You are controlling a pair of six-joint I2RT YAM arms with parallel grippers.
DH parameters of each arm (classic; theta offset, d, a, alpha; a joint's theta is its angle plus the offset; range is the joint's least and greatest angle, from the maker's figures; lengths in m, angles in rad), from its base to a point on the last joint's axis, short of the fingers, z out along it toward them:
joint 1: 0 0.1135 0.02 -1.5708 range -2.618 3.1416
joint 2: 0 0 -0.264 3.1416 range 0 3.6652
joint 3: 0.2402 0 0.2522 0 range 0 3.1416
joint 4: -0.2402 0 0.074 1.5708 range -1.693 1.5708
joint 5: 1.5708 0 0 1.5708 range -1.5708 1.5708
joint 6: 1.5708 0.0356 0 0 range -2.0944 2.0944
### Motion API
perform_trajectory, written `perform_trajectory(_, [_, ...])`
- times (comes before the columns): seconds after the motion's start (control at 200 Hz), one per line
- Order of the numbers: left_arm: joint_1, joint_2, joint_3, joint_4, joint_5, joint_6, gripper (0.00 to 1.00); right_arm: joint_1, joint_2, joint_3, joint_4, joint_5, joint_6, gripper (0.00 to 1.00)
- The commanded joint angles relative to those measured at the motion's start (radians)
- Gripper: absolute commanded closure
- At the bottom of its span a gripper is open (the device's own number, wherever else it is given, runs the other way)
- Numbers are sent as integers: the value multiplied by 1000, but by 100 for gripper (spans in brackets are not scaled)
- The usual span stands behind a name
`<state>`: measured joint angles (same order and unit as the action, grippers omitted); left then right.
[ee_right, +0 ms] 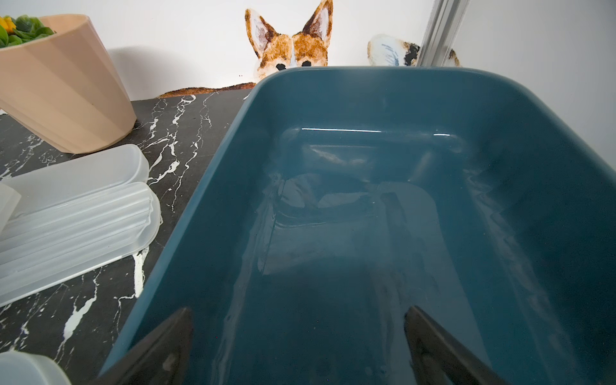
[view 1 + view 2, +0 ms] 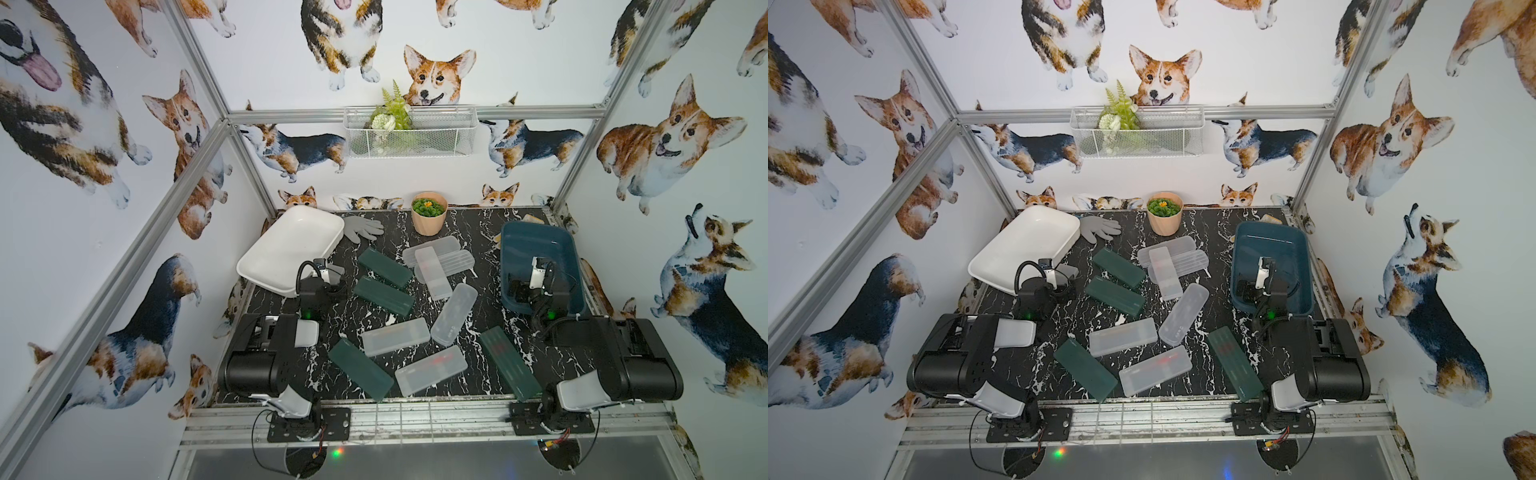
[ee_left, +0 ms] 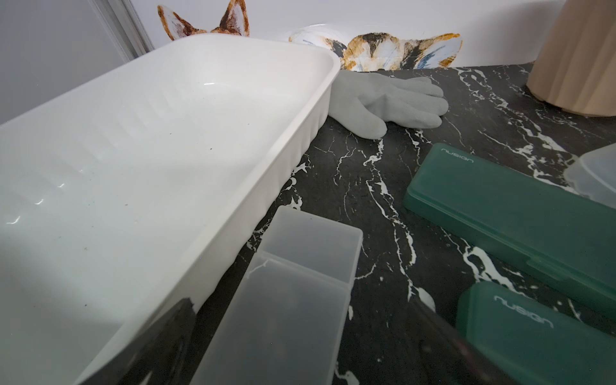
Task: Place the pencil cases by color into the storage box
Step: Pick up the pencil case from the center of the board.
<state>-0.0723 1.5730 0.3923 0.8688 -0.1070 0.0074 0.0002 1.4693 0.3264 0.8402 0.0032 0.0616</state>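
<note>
Pencil cases lie scattered on the black marble table. There are dark green ones point(image 2: 384, 268) point(image 2: 360, 369) point(image 2: 510, 365) and frosted clear ones point(image 2: 395, 336) point(image 2: 454, 313), with a clear pile point(image 2: 440, 257) at the back. The white storage box point(image 2: 291, 245) stands tilted at the back left, the teal one point(image 2: 536, 241) at the right; both hold nothing. My left gripper point(image 3: 300, 303) is open, its fingers apart on either side of a clear case point(image 3: 310, 246) lying beside the white box point(image 3: 133, 150). My right gripper point(image 1: 299, 310) hangs open over the teal box point(image 1: 366, 100), with nothing between its fingers.
A grey glove point(image 2: 363, 228) lies to the right of the white box. A tan plant pot point(image 2: 429, 216) stands at the back middle. A white wire basket point(image 2: 409, 131) hangs on the back wall. Aluminium frame posts and walls close in the table.
</note>
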Motion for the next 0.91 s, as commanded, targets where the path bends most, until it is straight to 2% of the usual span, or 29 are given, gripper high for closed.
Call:
perform_trajectory(0.0, [0,-4,-1,39,0,13,0,0,-1,-1,17,1,-4,0])
perform_trajectory(0.901, [18,-2,10,18,32,5,0,0,-17,23,-56,8,7,0])
